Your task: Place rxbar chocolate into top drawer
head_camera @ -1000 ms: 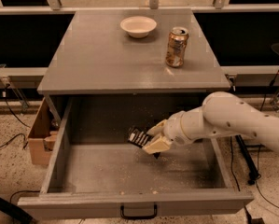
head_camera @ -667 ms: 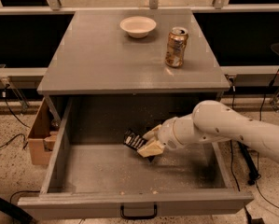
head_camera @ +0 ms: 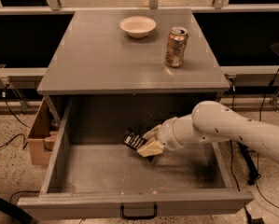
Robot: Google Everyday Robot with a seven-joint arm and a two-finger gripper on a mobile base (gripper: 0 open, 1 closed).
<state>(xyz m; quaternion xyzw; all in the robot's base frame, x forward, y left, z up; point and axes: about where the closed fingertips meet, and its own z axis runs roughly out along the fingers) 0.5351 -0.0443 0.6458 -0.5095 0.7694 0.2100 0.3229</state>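
One bowl and one drink can stand apart on the tabletop. Below it, one top drawer is pulled open. The one gripper reaches into the drawer from the right, jaws opening around the single rxbar chocolate, which sticks out leftward from between them, tilted just above the drawer floor.

The gripper, now releasing the rxbar chocolate, shifted left and slightly lower inside the top drawer.
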